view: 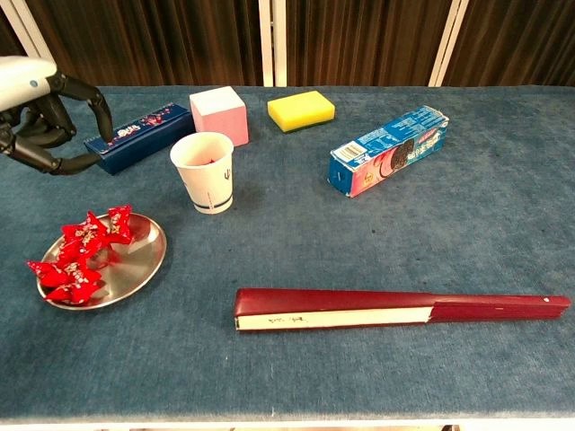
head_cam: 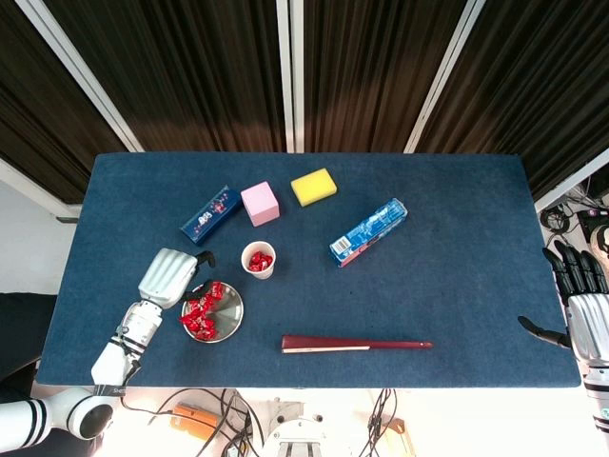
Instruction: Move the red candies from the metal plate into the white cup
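left hand at lower left of the head view, fingers loosely apart, grasping nothing, beside metal plate heaped with red candies. white cup just above-right, candy inside. right hand at right edge, fingers spread, empty.

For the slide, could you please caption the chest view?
Empty left hand hovers at the upper left, beyond the metal plate of red candies and well left of the white cup.
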Controlling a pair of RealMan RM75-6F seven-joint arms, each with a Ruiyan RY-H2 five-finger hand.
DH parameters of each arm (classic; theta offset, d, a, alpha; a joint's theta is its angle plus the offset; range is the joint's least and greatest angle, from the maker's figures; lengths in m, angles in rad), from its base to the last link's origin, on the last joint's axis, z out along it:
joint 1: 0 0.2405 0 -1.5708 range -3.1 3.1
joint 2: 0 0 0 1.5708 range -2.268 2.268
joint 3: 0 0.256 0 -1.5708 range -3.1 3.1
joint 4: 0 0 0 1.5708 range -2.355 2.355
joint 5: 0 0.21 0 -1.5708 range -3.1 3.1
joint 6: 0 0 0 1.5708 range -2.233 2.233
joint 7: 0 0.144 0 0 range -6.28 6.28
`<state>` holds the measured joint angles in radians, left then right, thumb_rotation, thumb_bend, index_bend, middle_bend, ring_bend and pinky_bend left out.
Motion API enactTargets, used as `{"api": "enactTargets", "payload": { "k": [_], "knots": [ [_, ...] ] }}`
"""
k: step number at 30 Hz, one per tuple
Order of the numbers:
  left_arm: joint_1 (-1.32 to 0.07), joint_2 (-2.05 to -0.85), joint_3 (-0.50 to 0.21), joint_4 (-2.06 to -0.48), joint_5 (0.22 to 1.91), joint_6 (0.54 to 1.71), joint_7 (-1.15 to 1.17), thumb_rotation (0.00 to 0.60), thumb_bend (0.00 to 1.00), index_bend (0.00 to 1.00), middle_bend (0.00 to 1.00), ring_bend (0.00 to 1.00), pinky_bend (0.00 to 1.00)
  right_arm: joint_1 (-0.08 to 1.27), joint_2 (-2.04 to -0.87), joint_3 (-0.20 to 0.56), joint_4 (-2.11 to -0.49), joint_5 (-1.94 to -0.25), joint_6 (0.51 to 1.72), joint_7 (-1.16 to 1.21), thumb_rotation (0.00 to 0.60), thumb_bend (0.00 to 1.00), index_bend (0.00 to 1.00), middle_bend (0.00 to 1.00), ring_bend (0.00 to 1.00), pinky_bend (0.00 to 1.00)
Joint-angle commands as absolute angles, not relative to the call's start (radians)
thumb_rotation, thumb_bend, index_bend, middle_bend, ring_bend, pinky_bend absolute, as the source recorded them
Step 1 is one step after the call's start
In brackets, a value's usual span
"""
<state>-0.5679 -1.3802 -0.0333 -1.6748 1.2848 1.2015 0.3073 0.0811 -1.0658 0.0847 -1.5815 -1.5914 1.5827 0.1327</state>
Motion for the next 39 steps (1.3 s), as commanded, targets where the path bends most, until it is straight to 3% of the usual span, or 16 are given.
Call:
{"api": "enactTargets", "payload": {
  "k": [1, 13, 39],
  "knots": [
    [-0.570, -1.426, -0.003, -1.613, 1.315, 1.170, 0.355, 0.593, 0.29, 0.45, 0.93, 0.83, 0.72, 0.080, -1.065, 0.084, -1.586, -1.592, 1.584, 0.129, 0.600, 0.12, 0.00, 0.00, 0.00, 0.00],
    [-0.592, -1.518, -0.009, -1.498, 1.309, 1.103, 0.448, 0.600, 0.28, 0.45, 0.93, 0.83, 0.72, 0.075, -1.062, 0.082, -1.589, -1.585, 1.584, 0.125, 0.600, 0.12, 0.00, 0.00, 0.00, 0.00],
    [-0.597, -1.537, -0.023, -1.499, 1.215, 1.042, 0.577, 0.600, 0.24, 0.44, 0.93, 0.83, 0.72, 0.076, -1.064, 0.083, -1.583, -1.578, 1.576, 0.128, 0.600, 0.12, 0.00, 0.00, 0.00, 0.00]
  ]
}}
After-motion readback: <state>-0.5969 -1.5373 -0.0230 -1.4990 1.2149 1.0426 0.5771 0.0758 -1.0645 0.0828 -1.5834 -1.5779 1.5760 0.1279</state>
